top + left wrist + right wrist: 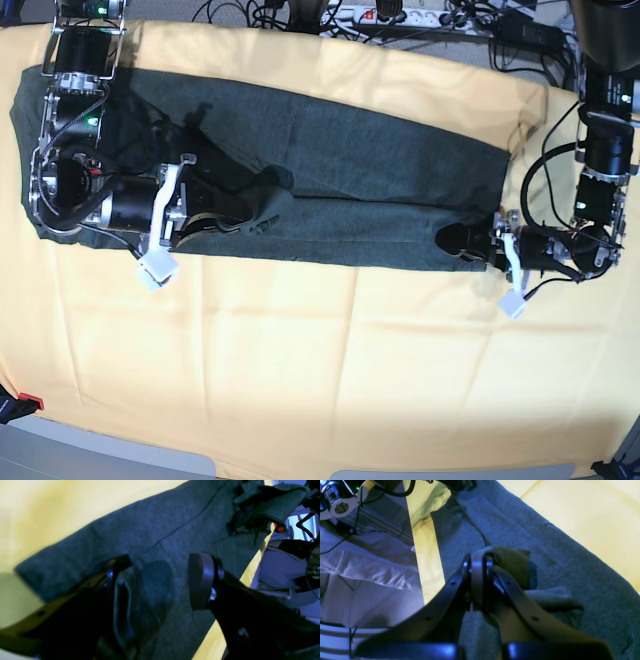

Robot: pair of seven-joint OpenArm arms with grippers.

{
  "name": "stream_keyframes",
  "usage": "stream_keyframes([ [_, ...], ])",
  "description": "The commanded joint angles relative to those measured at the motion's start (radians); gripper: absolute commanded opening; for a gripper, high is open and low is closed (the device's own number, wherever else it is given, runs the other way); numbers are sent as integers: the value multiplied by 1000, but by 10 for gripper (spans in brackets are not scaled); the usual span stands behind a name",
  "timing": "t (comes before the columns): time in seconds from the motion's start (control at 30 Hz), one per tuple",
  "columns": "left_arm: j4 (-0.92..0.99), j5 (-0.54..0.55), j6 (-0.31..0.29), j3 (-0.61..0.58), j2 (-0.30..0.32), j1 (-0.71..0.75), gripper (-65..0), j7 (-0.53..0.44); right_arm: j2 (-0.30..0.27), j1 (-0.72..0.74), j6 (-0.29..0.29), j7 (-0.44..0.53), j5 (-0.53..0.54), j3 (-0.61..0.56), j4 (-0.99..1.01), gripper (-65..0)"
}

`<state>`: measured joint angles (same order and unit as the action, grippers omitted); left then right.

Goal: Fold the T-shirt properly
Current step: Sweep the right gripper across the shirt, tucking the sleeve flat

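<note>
In the base view the T-shirt [330, 190] is seen laid out as a long dark band across the pale yellow cloth [300, 360], from nine o'clock to three o'clock. The right wrist view shows the right gripper [479, 562] pressed together on a raised fold of the shirt. The left wrist view shows the left gripper [160, 580] spread wide, its jaws straddling the fabric at the shirt's three o'clock end.

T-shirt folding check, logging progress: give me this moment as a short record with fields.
garment: T-shirt, a long dark band across the yellow cloth
right gripper: shut on a raised bunch of T-shirt fabric
left gripper: jaws apart at the T-shirt's other end, a fold between them, nothing clamped
fold state: not yet finished
</note>
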<state>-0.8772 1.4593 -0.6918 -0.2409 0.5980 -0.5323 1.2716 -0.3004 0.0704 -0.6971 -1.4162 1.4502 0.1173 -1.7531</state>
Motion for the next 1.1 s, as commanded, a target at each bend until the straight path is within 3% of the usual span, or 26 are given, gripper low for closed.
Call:
stream_keyframes([
  [0.0, -13, 24, -6, 11, 19, -30, -275, -15, 2, 32, -1, 20, 33, -14, -15, -650],
  [0.27, -13, 24, -6, 11, 20, -30, -275, -15, 74, 121, -1, 20, 33, -168, -14, -650],
  [0.5, -13, 24, -6, 11, 19, -30, -275, -15, 167, 162, -1, 29, 33, -192, -14, -650],
  [0.67, -13, 24, -6, 11, 19, -30, -275, -15, 210, 160, -1, 156, -140, -192, -12, -650],
  [1.0, -13, 24, -6, 11, 20, -30, -275, -15, 237, 159, -1, 164, -170, -226, -12, -650],
  [1.03, -13, 24, -6, 11, 20, -30, -275, -15, 237, 160, -1, 164, -195, -245, -12, -644],
  [1.07, -13, 24, -6, 11, 20, -30, -275, -15, 237, 160, -1, 167, -229, -267, -12, -574],
])
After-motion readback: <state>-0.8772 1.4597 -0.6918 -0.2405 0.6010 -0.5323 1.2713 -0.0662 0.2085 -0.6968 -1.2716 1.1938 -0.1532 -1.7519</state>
